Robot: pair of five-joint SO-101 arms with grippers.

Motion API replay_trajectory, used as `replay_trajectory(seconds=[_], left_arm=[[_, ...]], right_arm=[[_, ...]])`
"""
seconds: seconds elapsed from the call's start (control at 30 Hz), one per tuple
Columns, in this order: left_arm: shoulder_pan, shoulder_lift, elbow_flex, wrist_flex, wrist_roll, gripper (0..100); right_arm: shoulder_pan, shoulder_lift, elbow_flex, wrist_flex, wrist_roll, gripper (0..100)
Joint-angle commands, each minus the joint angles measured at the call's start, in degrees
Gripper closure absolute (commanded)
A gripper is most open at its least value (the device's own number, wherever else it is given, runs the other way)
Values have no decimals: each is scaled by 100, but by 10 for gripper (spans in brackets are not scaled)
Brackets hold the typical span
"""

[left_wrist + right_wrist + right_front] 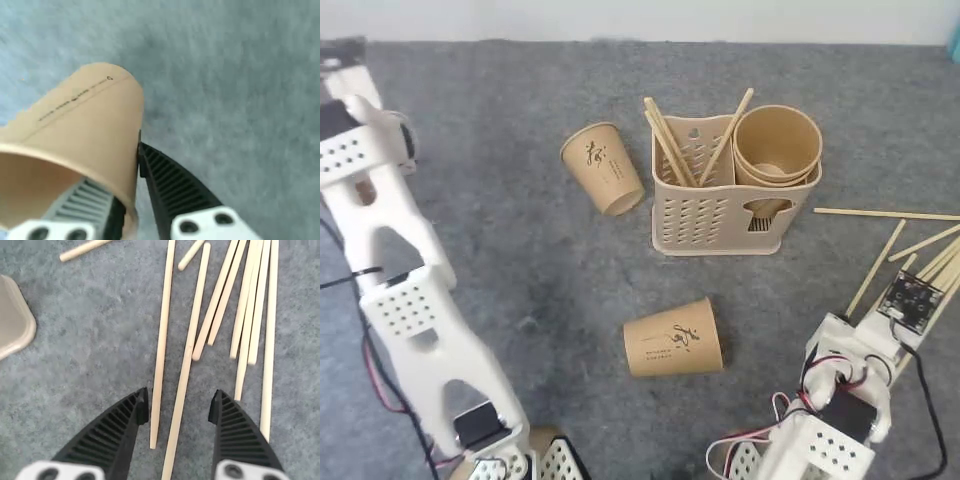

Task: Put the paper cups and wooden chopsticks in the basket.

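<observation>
My left gripper (120,170) is shut on the wall of a tan paper cup (85,130), one finger inside its mouth and the black finger outside. It hangs over bare grey carpet. My right gripper (180,394) is open low over several loose wooden chopsticks (220,305), and two of them lie between its fingers. The beige basket (720,220) stands mid-table with chopsticks (670,145) in one compartment and stacked cups (777,145) in the other. One cup (603,168) lies beside the basket, another (672,338) lies in front of it.
The left arm (390,270) runs down the left side of the carpet. The right arm (850,380) stands at the front right, by the loose chopsticks (885,213). A corner of the basket (12,320) lies near the right gripper.
</observation>
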Motion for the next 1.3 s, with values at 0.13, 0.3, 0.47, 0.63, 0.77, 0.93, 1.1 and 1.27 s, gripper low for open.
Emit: replay_trajectory(seconds=[0.13,0.3,0.47,0.63,0.77,0.93,1.1,1.27], left_arm=[[703,-2558,2316,202,-62,989],[1125,-3868,3574,202,-62,989],[1512,-4993,4365,202,-70,989],[2189,-5820,4514,202,-26,989],[2840,-6022,4479,202,290,989],[3393,-6040,4233,211,501,989],[3754,-6057,3468,211,607,989],[4352,-6382,2703,211,835,989]], right_arm=[[462,-48,35,4,97,794],[927,22,-343,-215,-202,913],[866,31,-633,-180,-211,905],[884,268,-914,-75,-457,883],[884,1349,-1433,-48,-422,884],[1244,3741,-2910,31,-299,883],[2079,6255,-4563,-277,-299,880],[2396,8242,-5459,-514,-290,880]])
